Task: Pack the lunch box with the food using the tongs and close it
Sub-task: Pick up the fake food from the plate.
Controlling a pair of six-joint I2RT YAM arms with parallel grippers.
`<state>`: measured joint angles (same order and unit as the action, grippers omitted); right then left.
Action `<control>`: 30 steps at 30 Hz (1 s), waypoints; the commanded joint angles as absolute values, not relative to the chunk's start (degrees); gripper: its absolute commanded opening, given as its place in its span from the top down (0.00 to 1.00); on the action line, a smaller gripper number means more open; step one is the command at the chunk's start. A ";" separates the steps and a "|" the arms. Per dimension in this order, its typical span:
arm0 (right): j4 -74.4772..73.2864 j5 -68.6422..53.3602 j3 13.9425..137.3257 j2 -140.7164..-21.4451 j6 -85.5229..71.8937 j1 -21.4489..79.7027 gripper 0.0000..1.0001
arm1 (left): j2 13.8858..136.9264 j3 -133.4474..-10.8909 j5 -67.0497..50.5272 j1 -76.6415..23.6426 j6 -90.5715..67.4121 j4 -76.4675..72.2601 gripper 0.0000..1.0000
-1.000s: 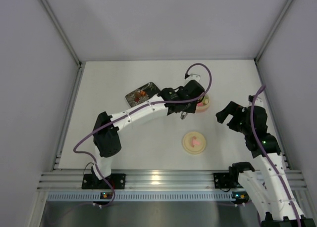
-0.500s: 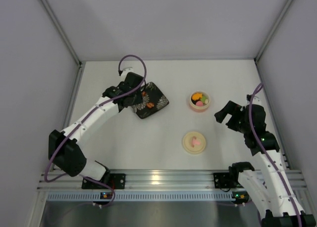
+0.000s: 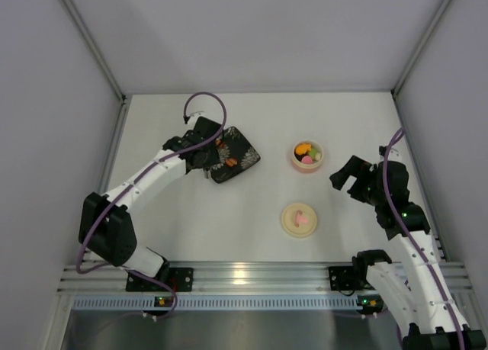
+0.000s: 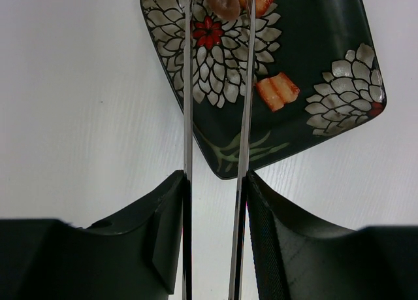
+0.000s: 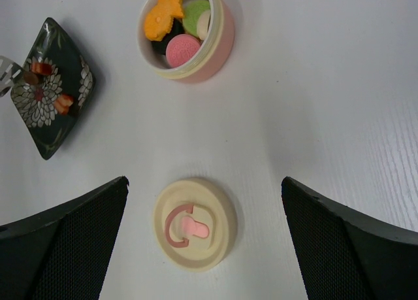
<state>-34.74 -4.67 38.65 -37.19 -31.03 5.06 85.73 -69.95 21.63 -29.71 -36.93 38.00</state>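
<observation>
Entry: tongs (image 4: 188,117) over the floral plate (image 4: 313,45), lunch box bowl (image 5: 219,51) uncovered.
We list the left gripper (image 4: 215,182) clenched on the tongs, whose arms flank a brown piece (image 4: 223,2). The right gripper (image 5: 204,182) is released to the right of the lid (image 5: 209,208). The bowl holds food (image 5: 163,16).

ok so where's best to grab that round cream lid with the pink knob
Probably the pink knob at the centre of the round cream lid, coming straight down from above: the lid lies flat on the white table, knob up, its low rim offers little to pinch.
</observation>
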 commanded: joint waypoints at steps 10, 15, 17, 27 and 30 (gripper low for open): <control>-31.20 -5.10 37.79 -36.83 -30.85 4.13 0.01 | 87.10 -69.35 20.74 -29.44 -38.23 33.49 0.55; -30.67 -5.36 37.27 -36.83 -30.94 4.13 0.01 | 87.10 -69.00 20.83 -29.44 -38.50 33.66 0.56; -30.85 -5.36 37.27 -36.91 -30.85 4.13 0.00 | 87.10 -68.73 20.74 -29.44 -38.50 33.66 0.56; -30.41 -5.62 36.74 -36.91 -31.11 4.13 0.01 | 86.22 -66.45 21.36 -29.53 -38.76 33.49 0.56; -30.41 -5.63 36.74 -36.91 -31.11 4.13 0.00 | 85.96 -66.09 21.36 -29.53 -38.76 33.49 0.56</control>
<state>-33.91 -5.28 37.01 -37.17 -31.07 5.06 87.99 -66.50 20.45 -29.71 -37.87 35.92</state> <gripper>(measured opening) 0.993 0.448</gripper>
